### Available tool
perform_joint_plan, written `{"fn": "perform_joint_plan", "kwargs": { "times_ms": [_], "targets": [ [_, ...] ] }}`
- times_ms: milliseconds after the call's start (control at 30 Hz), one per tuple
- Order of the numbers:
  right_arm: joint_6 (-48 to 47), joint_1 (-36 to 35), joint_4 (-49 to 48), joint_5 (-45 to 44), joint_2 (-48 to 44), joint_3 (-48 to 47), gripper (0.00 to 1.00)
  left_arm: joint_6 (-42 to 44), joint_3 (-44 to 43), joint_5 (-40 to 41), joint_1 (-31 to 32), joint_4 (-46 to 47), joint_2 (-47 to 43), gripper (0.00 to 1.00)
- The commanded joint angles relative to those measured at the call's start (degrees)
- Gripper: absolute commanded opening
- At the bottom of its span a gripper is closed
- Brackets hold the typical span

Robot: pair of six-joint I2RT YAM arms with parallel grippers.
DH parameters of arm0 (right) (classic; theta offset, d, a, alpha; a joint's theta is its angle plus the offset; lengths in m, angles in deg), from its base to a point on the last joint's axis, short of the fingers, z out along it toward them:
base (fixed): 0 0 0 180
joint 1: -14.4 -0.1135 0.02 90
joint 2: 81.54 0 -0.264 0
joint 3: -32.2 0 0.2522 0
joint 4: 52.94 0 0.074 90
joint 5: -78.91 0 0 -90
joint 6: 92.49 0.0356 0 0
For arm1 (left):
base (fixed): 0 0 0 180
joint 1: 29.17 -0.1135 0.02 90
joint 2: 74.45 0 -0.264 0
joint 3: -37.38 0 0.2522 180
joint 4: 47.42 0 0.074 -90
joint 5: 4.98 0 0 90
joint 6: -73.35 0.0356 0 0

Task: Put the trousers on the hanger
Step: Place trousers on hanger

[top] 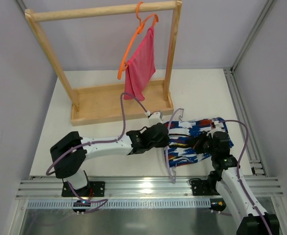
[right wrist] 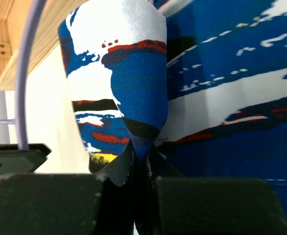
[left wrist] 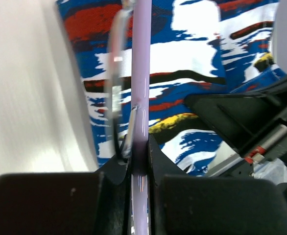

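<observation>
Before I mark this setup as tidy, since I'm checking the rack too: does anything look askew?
Yes. On the wooden rack, the orange hanger hangs steeply tilted, one arm pointing down, and the pink cloth droops unevenly from it. Nothing looks spilled or damaged.

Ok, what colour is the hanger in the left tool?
Pale lilac, translucent. The hanger shows best in the left wrist view, pinched in the left tool.

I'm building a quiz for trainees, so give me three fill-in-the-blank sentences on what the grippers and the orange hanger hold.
The left gripper is shut on the ____ hanger.
The right gripper is shut on a fold of the trousers, printed mainly ____, white and red.
The orange hanger carries a ____ cloth.
Missing: lilac; blue; pink.
</observation>
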Motion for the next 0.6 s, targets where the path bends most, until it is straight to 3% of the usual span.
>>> {"fn": "perform_joint_plan", "kwargs": {
  "times_ms": [0,300,567],
  "targets": [
    [1.61,-2.83,0.5,1.86,-2.42,-1.46,0.04,-2.81,0.93,4.04,0.12,-9.28,-4.59,0.0],
    [8.65,-24.61,-0.73,-14.38,0.65,-7.7,0.04,-4.22,7.35,6.15,0.12,-13.95,-13.83,0.0],
    [7.79,-30.97,5.32,-21.33,2.32,-17.27,0.04,-1.75,14.74,5.36,0.12,-7.7,-23.67,0.0]
  ]
}}
